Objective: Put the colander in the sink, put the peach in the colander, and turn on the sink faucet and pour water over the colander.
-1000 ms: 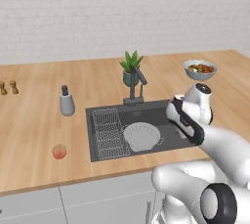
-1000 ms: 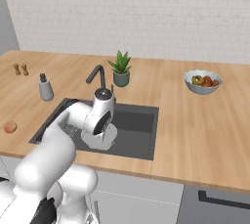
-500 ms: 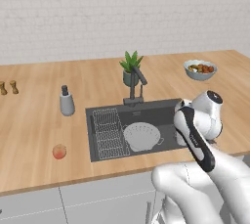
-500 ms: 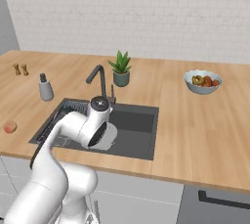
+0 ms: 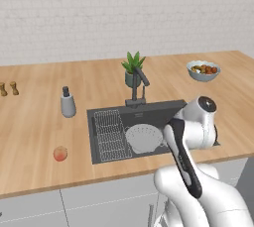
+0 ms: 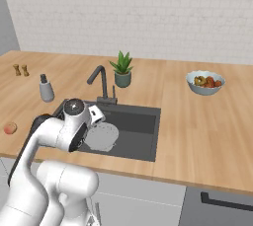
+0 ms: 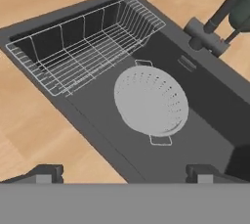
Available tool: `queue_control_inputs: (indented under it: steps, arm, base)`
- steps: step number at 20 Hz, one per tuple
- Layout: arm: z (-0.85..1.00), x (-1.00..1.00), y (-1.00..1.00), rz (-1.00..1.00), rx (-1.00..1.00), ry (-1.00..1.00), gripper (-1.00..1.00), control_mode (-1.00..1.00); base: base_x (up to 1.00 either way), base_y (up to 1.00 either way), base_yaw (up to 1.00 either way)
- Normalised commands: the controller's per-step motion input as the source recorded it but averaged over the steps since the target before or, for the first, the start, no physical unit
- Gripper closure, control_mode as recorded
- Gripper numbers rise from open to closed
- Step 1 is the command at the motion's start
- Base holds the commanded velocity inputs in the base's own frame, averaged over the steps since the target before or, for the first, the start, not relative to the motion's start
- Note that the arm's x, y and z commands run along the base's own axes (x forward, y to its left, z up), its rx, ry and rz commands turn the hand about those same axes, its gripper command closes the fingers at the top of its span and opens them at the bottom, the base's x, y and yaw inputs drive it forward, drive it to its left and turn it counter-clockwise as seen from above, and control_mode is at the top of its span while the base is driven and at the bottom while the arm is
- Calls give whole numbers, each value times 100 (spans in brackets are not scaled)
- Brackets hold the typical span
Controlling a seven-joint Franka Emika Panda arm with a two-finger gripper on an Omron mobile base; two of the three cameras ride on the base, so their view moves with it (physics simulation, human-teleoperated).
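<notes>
Looking from the left base view, the colander (image 5: 144, 138) sits on the floor of the sink (image 5: 163, 113), just right of the wire rack (image 5: 111, 135), with the white arm's wrist bulking at its 3 o'clock. The peach (image 5: 60, 153) lies on the wooden counter (image 5: 34, 122) at about 9 o'clock from the sink, well apart from it. The sink faucet (image 5: 138, 86) stands at the basin's 12 o'clock edge, a potted plant (image 5: 132, 69) just behind it, a soap dispenser (image 5: 67, 103) off toward 10 o'clock and a fruit bowl (image 5: 203, 70) toward 2 o'clock.

In the right base view the colander (image 6: 102, 136) shows partly behind the arm's wrist, and the peach (image 6: 9, 128) rests near the counter's left edge.

In the hand view the gripper (image 7: 123, 174) hangs over the sink (image 7: 205, 100) with its two fingertips (image 7: 45, 173) spread wide and nothing between them. The colander (image 7: 151, 101) lies at 12 o'clock from the tips, clear of both, and the rack (image 7: 85, 42) sits toward 11 o'clock.
</notes>
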Motion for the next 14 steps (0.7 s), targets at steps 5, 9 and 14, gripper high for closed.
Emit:
queue_control_inputs:
  steps: [5, 9, 14]
  arm:
    - [19, 29, 81, -32, 0, 8, -100, -100]
    - [14, 17, 90, -26, 0, 0, -100, -100]
    - [0, 12, 93, -25, 4, 10, -100, -100]
  base:
    - [0, 0, 0]
    - [0, 0, 0]
    - [0, 0, 0]
